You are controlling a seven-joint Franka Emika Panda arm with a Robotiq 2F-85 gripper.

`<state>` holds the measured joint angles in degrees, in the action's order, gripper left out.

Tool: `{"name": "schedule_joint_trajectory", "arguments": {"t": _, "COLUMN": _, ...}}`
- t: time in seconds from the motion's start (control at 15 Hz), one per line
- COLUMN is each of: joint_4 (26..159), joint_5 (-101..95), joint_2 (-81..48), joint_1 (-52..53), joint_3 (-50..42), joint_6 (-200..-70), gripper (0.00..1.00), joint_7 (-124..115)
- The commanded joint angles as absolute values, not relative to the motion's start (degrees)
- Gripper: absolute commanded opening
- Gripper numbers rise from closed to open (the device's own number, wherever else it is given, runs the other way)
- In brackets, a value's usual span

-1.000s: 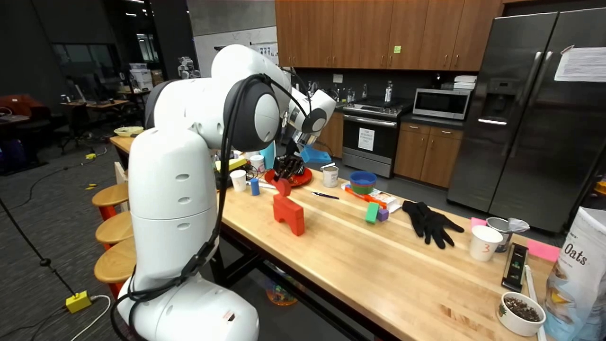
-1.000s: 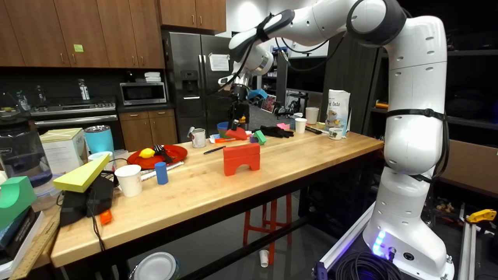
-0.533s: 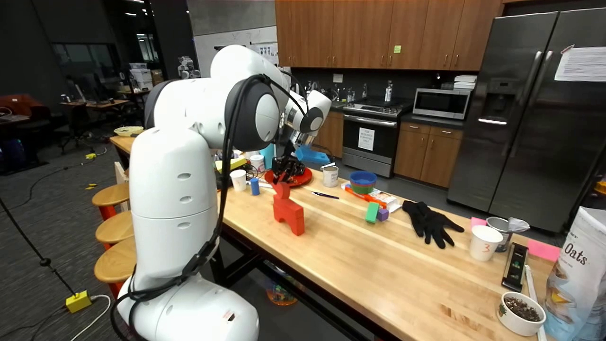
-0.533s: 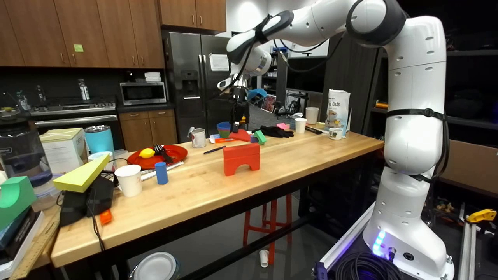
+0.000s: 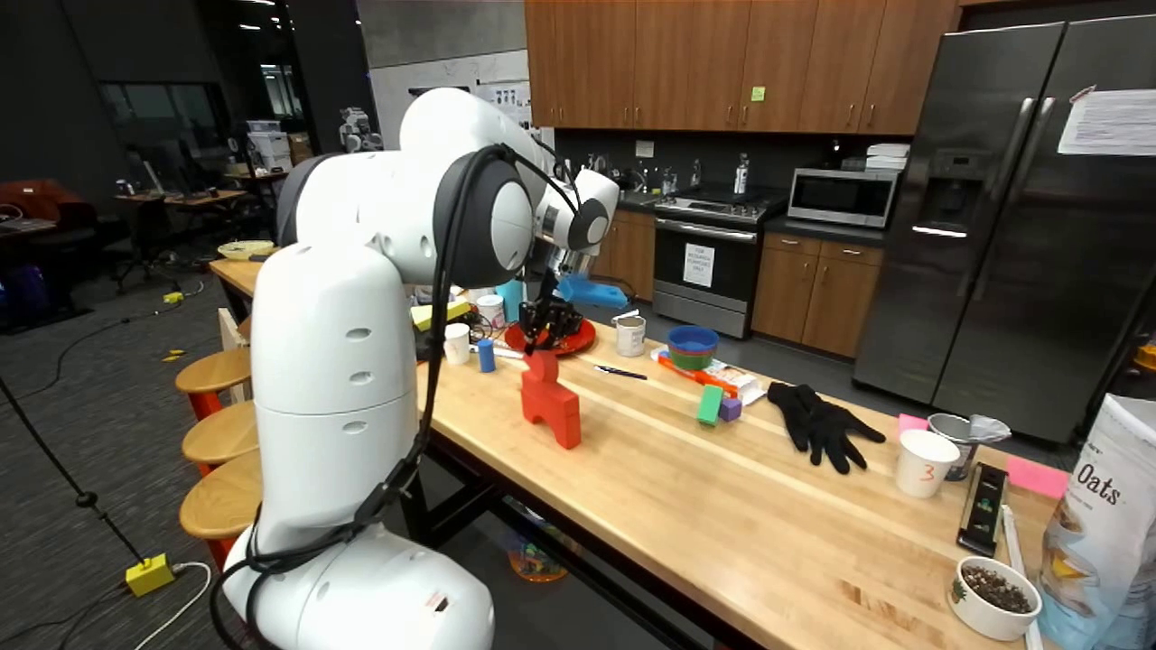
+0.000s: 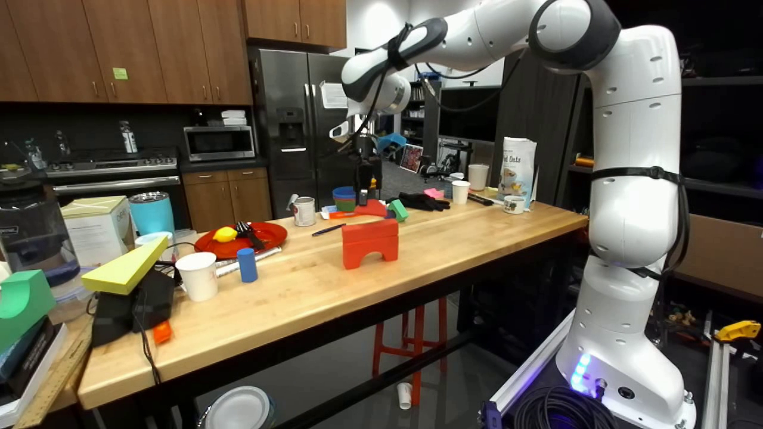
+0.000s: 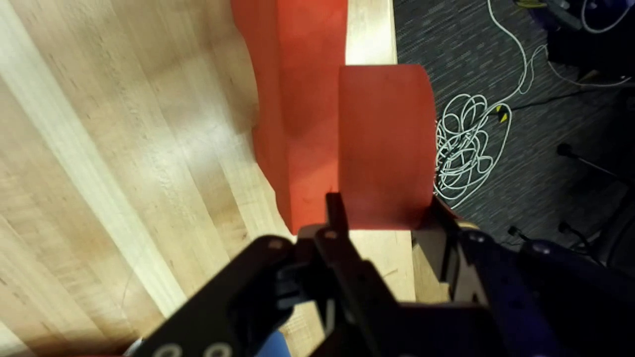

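The red block [image 7: 387,144] hangs over the wooden table [image 5: 722,524], the robot's gripper [image 7: 386,213] clenched on it from both sides. In both exterior views a red slab [image 6: 369,231] on a red arch [image 6: 371,246] stands at the block's six o'clock; from here I can't tell whether they touch. In an exterior view, a blue peg [image 5: 487,356] is at nine o'clock, a pen [image 5: 620,372] at three. Farther off, toward half past three, I see black gloves [image 5: 824,429], a paper cup [image 5: 921,465] marked "3" and a bag [image 5: 1095,528] printed "Oats". At two o'clock the oven [image 5: 736,264] wears a paper sign [image 5: 698,264] too small to read surely.
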<state>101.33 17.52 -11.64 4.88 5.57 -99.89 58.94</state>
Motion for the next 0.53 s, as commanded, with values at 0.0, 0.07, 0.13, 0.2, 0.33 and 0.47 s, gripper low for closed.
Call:
{"name": "schedule_joint_trajectory", "arguments": {"t": 0.0, "joint_4": 98.4, "joint_5": 14.4, "joint_2": -13.6, "joint_1": 4.7, "joint_3": 6.5, "joint_6": -98.7, "gripper": 0.15, "joint_7": 57.7}}
{"name": "schedule_joint_trajectory", "arguments": {"t": 0.07, "joint_4": 98.0, "joint_5": 14.0, "joint_2": -14.0, "joint_1": 4.7, "joint_3": 6.7, "joint_6": -98.6, "gripper": 0.15, "joint_7": 57.9}}
{"name": "schedule_joint_trajectory", "arguments": {"t": 0.13, "joint_4": 97.7, "joint_5": 13.7, "joint_2": -14.4, "joint_1": 4.6, "joint_3": 6.9, "joint_6": -98.5, "gripper": 0.15, "joint_7": 58.1}}
{"name": "schedule_joint_trajectory", "arguments": {"t": 0.2, "joint_4": 97.4, "joint_5": 13.1, "joint_2": -14.8, "joint_1": 4.8, "joint_3": 7.1, "joint_6": -98.5, "gripper": 0.15, "joint_7": 58.1}}
{"name": "schedule_joint_trajectory", "arguments": {"t": 0.33, "joint_4": 96.9, "joint_5": 11.9, "joint_2": -15.3, "joint_1": 4.8, "joint_3": 7.3, "joint_6": -98.0, "gripper": 0.15, "joint_7": 58.2}}
{"name": "schedule_joint_trajectory", "arguments": {"t": 0.47, "joint_4": 96.6, "joint_5": 10.8, "joint_2": -15.6, "joint_1": 5.0, "joint_3": 7.7, "joint_6": -97.5, "gripper": 0.15, "joint_7": 57.9}}
